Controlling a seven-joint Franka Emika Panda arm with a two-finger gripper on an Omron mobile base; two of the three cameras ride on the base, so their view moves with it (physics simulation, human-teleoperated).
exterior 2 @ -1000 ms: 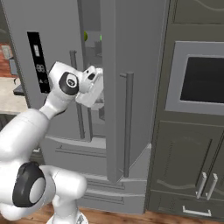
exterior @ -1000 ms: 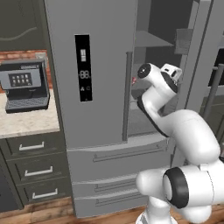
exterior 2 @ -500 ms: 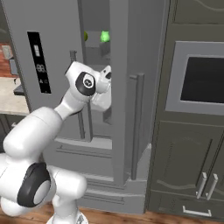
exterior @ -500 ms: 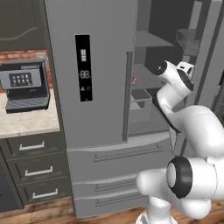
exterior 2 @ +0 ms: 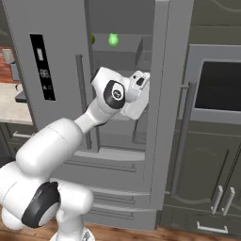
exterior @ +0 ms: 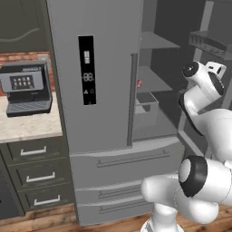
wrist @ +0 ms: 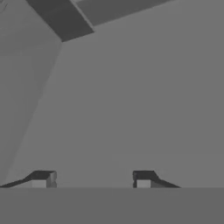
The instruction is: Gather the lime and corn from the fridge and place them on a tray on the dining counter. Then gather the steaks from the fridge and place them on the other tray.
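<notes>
Fridge (exterior: 104, 90): right door swung open, left door shut, display panel dark on its front. Interior shelves exposed in both base views.

Arm pushes the right door wider open from its inner side. Gripper (wrist: 92, 180) faces a bare grey inner surface; the two dark tips stand apart with a clear gap and nothing between them. Claw is part-open and empty; it grasps nothing that I can see.

Lime (exterior 2: 113, 39): small bright-green ball on an upper shelf, at about 11 o'clock from the wrist in the right base view, well above the hand. A second green shape (exterior 2: 92, 38) sits just left of it, half hidden by the door edge; cannot tell what it is.

A small reddish spot (exterior: 138, 83) shows at the edge of a middle shelf in the left base view, beside the shut door. Possibly a steak; too small to be sure. Corn not identified.

Coffee machine (exterior: 26, 88) stands on the wall counter (exterior: 27, 127) at 9 o'clock from the fridge.

Progress, as judged: early. Door is open, which is the only step visibly done. Lime is on its shelf, not yet picked. Left to do: take lime and corn, carry them to a tray on the dining counter, then fetch the steaks for the other tray.
</notes>
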